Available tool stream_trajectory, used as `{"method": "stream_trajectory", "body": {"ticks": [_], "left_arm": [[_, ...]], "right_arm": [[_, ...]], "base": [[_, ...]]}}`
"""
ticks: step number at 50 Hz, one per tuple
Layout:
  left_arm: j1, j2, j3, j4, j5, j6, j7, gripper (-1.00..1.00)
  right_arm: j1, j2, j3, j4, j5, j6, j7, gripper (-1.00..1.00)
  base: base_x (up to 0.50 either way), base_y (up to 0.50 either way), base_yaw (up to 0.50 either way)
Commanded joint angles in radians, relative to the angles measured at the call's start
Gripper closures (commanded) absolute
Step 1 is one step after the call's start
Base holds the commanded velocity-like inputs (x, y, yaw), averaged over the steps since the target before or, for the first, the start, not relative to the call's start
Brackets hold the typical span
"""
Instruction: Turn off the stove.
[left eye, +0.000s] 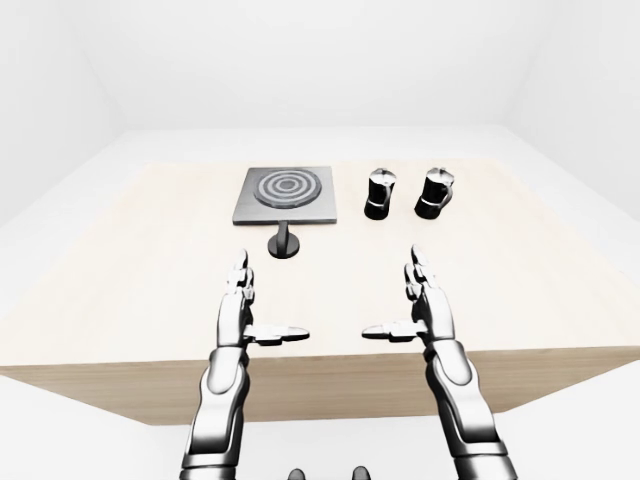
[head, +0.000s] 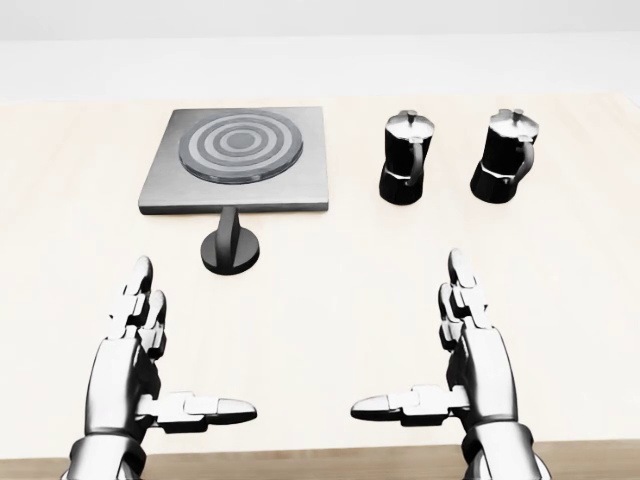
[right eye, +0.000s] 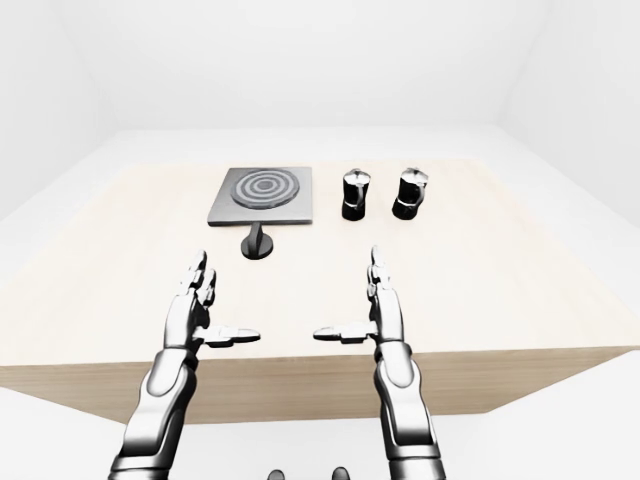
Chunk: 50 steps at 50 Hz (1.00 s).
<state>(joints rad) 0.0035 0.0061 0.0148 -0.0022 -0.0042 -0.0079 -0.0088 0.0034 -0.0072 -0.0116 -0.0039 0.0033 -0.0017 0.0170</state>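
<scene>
A grey square stove (head: 160, 185) with a ringed burner (head: 240, 143) lies on the wooden table (head: 340, 290), upper left in the head view. Its black knob (head: 231, 246) stands just below the stove's lower edge. My left hand (head: 160, 350) hovers open below the knob, fingers straight and thumb pointing right. My right hand (head: 440, 350) mirrors it at lower right, open, thumb pointing left. Neither hand touches anything.
Two black and silver moka pots (head: 405, 158) (head: 503, 155) stand side by side to the right of the stove. The table's near edge (left eye: 320, 385) runs below my hands. White floor and walls surround the table.
</scene>
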Motion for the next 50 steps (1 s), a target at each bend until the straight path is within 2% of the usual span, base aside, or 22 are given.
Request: {"method": "stream_trajectory", "body": {"ticks": [1, 2, 7, 9, 11, 13, 15, 17, 19, 21, 23, 26, 32, 34, 35, 39, 47, 50], "left_arm": [[0.014, 0.009, 0.015, -0.009, 0.004, -0.016, -0.013, -1.0], [0.014, 0.009, 0.014, -0.007, 0.006, -0.02, -0.012, -1.0], [0.023, 0.006, 0.009, -0.03, 0.014, -0.006, -0.01, -1.0], [0.017, 0.008, 0.011, -0.011, 0.015, -0.019, -0.01, -1.0], [0.016, 0.008, 0.012, -0.01, 0.016, -0.018, -0.011, -1.0], [0.017, 0.008, 0.012, -0.009, 0.016, -0.019, -0.011, -1.0], [0.014, 0.009, 0.012, -0.003, 0.017, -0.022, -0.011, -1.0], [0.016, 0.007, 0.011, -0.015, 0.022, -0.012, -0.005, -1.0], [0.013, 0.008, 0.014, -0.005, 0.018, -0.019, -0.008, -1.0], [0.019, 0.007, 0.011, -0.019, 0.019, -0.01, -0.008, -1.0], [0.012, 0.009, 0.013, 0.0, 0.02, -0.021, -0.009, -1.0], [0.02, 0.007, 0.009, -0.024, 0.022, -0.005, -0.007, -1.0], [0.012, 0.008, 0.011, 0.0, 0.021, -0.022, -0.009, -1.0], [0.022, 0.006, 0.006, -0.029, 0.024, -0.003, -0.008, -1.0], [0.023, 0.006, 0.006, -0.029, 0.024, -0.002, -0.008, -1.0], [0.019, 0.007, 0.005, -0.012, 0.03, -0.013, -0.007, -1.0], [0.018, 0.007, 0.003, -0.008, 0.036, -0.01, -0.007, -1.0], [0.015, 0.007, 0.002, 0.006, 0.043, -0.018, -0.005, -1.0]], "right_arm": [[0.013, -0.01, -0.008, -0.006, -0.023, -0.019, 0.022, -1.0], [0.015, -0.01, -0.007, -0.011, -0.024, -0.015, 0.024, -1.0], [0.023, -0.009, -0.003, -0.02, -0.032, -0.015, 0.031, -1.0], [0.022, -0.009, -0.004, -0.017, -0.032, -0.016, 0.034, -1.0], [0.025, -0.009, -0.002, -0.028, -0.033, -0.007, 0.036, -1.0], [0.019, -0.009, -0.005, -0.012, -0.03, -0.017, 0.038, -1.0], [0.021, -0.008, -0.004, -0.017, -0.031, -0.013, 0.038, -1.0], [0.02, -0.008, -0.004, -0.02, -0.03, -0.007, 0.039, -1.0], [0.019, -0.008, -0.004, -0.013, -0.03, -0.013, 0.041, -1.0], [0.02, -0.008, -0.003, -0.02, -0.023, -0.005, 0.047, -1.0], [0.019, -0.008, -0.001, -0.013, -0.028, -0.015, 0.047, -1.0], [0.02, -0.008, -0.002, -0.016, -0.027, -0.013, 0.049, -1.0], [0.018, -0.008, -0.004, -0.008, -0.027, -0.018, 0.05, -1.0], [0.019, -0.008, -0.004, -0.009, -0.026, -0.017, 0.05, -1.0], [0.019, -0.008, -0.004, -0.01, -0.025, -0.015, 0.05, -1.0], [0.021, -0.007, -0.003, -0.02, -0.027, -0.006, 0.048, -1.0], [0.02, -0.008, -0.005, -0.019, -0.029, -0.002, 0.044, -1.0], [0.019, -0.008, -0.005, -0.019, -0.029, 0.001, 0.042, -1.0]], "base": [[0.0, 0.0, 0.0], [0.0, 0.0, 0.0], [0.0, 0.04, 0.0], [0.0, 0.25, 0.0], [0.0, 0.32, 0.0], [0.01, 0.32, 0.0], [0.01, 0.32, 0.0], [0.02, 0.32, 0.0], [0.01, 0.32, 0.0], [0.02, 0.32, 0.0], [0.02, 0.32, 0.0], [0.02, 0.32, 0.0], [0.02, 0.32, 0.0], [0.02, 0.32, 0.0], [0.02, 0.32, 0.0], [0.02, 0.32, 0.0], [0.02, 0.32, 0.0], [0.02, 0.31, 0.0]]}}
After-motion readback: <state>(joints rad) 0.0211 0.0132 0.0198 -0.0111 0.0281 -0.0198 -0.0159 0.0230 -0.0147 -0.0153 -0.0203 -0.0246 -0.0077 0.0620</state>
